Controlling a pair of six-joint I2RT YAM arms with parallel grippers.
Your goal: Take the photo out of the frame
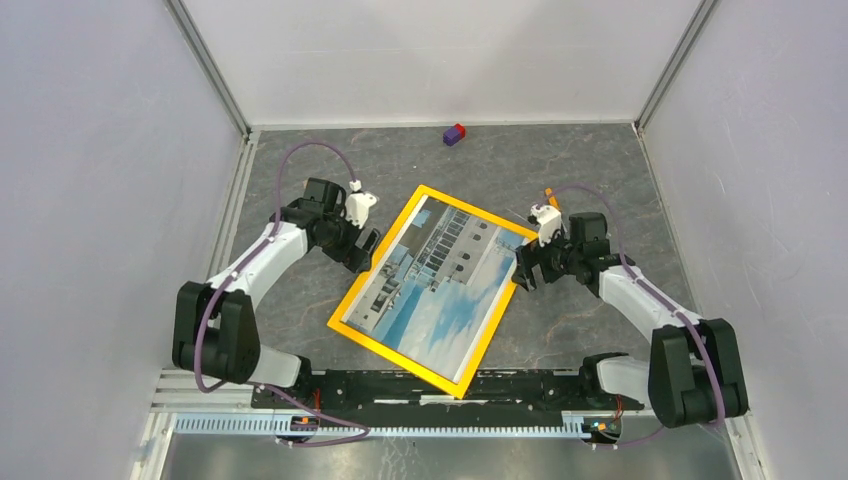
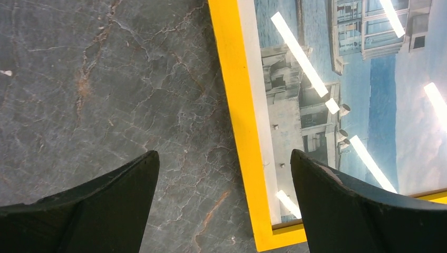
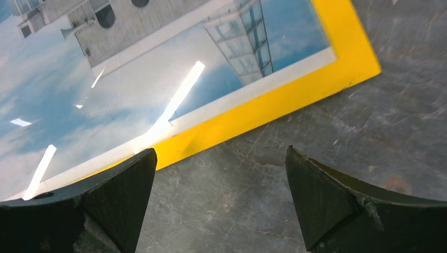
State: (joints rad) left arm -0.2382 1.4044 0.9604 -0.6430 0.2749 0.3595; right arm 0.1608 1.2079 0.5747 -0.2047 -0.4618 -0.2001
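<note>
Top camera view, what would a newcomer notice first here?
A large rectangular frame with a bright yellow-orange border lies askew at the centre of the grey marbled table, holding a photo of a white building under blue sky. The open left gripper and open right gripper flank its two sides.
</note>
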